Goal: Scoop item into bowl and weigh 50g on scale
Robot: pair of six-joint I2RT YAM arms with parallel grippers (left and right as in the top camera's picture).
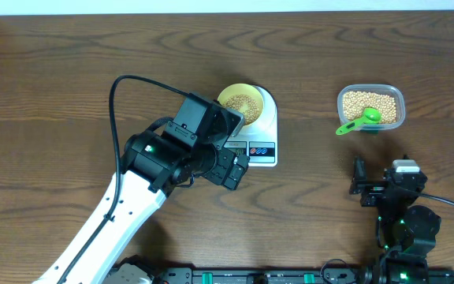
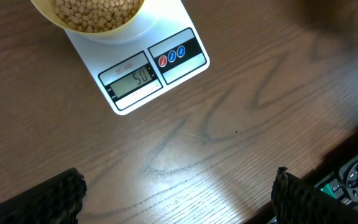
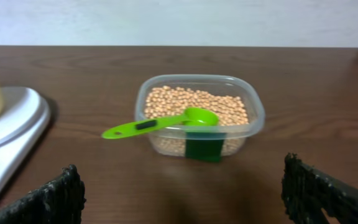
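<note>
- Beans: small, round, smooth, tan-beige, pea-like. One heap in bowl, bigger lot in tub.
- left tool: fingers spread wide, nothing between them, over bare counter just in front of scale.
- right tool: also wide, gripping nothing, facing tub but apart from it.
- scale: white, flat, display reads 50, round coloured buttons beside it.
- bowl: pale yellow, sits on scale platform, beans cover its bottom.
- tub: clear plastic, well to the right of scale, beans close to rim. Green scoop lies on them, handle out over one rim. Green label on front wall.
</note>
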